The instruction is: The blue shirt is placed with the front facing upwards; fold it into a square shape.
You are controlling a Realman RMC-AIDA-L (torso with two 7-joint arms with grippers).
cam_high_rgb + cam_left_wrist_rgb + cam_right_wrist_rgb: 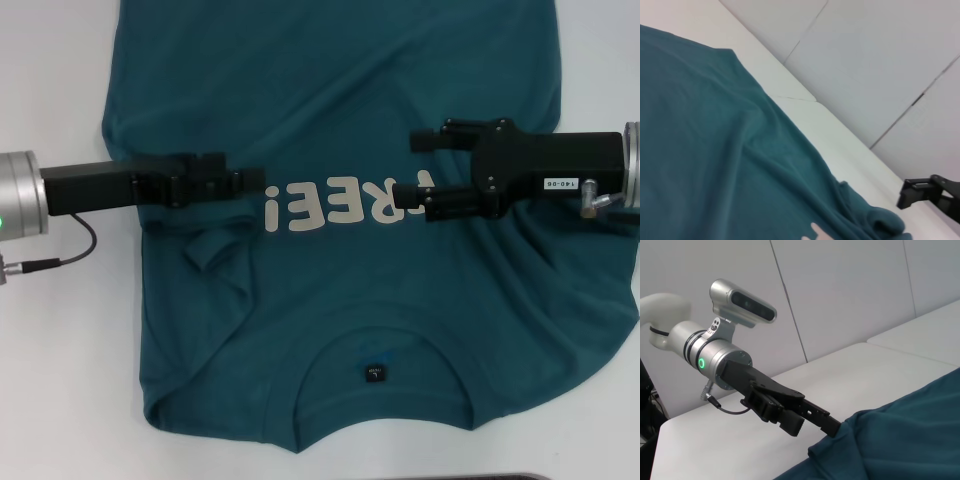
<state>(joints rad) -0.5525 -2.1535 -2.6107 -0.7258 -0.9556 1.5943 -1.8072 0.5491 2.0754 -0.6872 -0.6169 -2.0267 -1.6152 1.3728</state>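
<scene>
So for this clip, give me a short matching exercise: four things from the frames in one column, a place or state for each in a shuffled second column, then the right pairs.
Things:
1. left gripper
2. right gripper
3. neck label
4. blue shirt

Places or states:
A. small and black, inside the collar
B. spread on the white table, lettering up
C. open, at the F end of the lettering
D. at the exclamation-mark end of the lettering, above the cloth

Pairs: 1-D, 2-C, 3-A, 4-B
</scene>
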